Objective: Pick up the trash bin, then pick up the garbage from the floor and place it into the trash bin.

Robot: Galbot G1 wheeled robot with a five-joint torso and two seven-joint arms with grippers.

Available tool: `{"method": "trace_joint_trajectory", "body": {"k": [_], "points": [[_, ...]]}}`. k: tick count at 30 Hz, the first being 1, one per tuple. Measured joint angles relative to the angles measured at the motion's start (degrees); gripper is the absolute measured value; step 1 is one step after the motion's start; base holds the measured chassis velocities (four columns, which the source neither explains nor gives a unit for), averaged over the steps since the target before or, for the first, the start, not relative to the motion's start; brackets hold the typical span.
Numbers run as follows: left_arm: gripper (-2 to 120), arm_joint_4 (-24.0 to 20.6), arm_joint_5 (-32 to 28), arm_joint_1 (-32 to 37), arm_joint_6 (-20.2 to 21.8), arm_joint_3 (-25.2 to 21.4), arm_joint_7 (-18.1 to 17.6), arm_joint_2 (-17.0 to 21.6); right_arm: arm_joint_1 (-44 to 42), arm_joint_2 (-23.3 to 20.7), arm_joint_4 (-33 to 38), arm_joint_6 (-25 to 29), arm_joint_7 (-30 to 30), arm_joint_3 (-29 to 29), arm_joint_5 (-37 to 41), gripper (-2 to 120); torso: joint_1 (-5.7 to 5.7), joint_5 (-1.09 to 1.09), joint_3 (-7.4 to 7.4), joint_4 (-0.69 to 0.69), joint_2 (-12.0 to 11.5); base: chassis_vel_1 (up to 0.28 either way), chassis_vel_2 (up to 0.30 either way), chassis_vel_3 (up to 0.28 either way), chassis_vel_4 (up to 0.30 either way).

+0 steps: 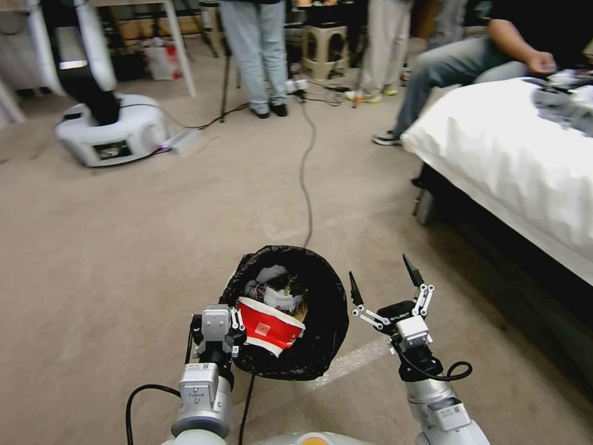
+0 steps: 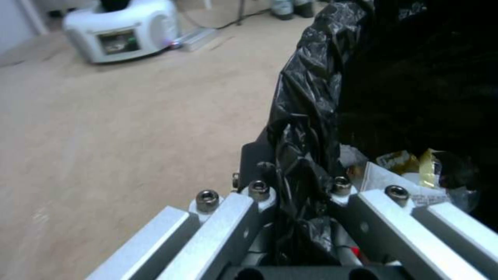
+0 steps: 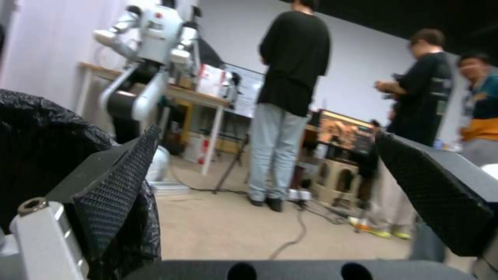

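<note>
The bin (image 1: 290,315) wears a crinkly black liner (image 2: 306,116) folded over its rim, and it tilts so I see inside: a red-white packet (image 1: 269,326), white tissues (image 1: 272,290) and yellow wrappers (image 2: 415,165). My left gripper (image 1: 238,330) pinches the left rim, liner bunched between its fingers (image 2: 249,210), holding the bin above the floor (image 1: 123,247). My right gripper (image 1: 386,287) hangs just beside the bin, fingers (image 3: 119,171) spread wide and empty.

The trash bin (image 1: 309,334), lined with a crinkly black bag, tilts above the beige carpet (image 1: 154,247). Inside lie a red-white packet (image 1: 269,326) and crumpled wrappers (image 1: 275,290).
</note>
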Motion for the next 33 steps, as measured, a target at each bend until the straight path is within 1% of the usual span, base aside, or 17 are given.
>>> {"method": "trace_joint_trajectory", "body": {"k": [17,22,28,30,33], "points": [[2,-0.06,0.05,0.17,-0.4,0.01,-0.13,-0.09,-0.39,0.18,-0.89,0.73,-0.53,-0.05,-0.22,100,0.0,0.0,0.0,0.01,0.0,0.124,0.124,0.125,0.119],[2,0.42,-0.18,-0.26,-0.53,-0.37,-0.29,-0.13,-0.59,0.45,-1.55,1.07,-0.56,-0.12,-0.32,100,0.0,0.0,0.0,0.01,0.0,0.081,0.089,0.062,0.078],[2,1.02,-0.75,-0.7,-0.78,-0.79,-0.29,-0.24,-0.58,0.73,-1.86,1.17,-0.57,-0.12,-0.38,100,0.0,0.0,0.0,-0.02,0.0,0.0,0.0,0.0,0.0],[2,1.19,-4.26,-1.18,-0.12,-1.04,-0.75,-0.22,-0.64,0.86,-2.12,1.22,-0.64,-0.13,-0.51,100,0.0,0.0,0.0,0.0,0.0,0.0,0.0,0.0,0.0],[2,1.51,-6.03,-1.67,0.71,-1.62,-1.01,-0.19,-0.71,0.99,-2.59,1.34,-0.68,-0.12,-0.73,100,0.0,0.0,0.0,-0.01,0.0,0.0,0.0,0.0,0.0]]}}
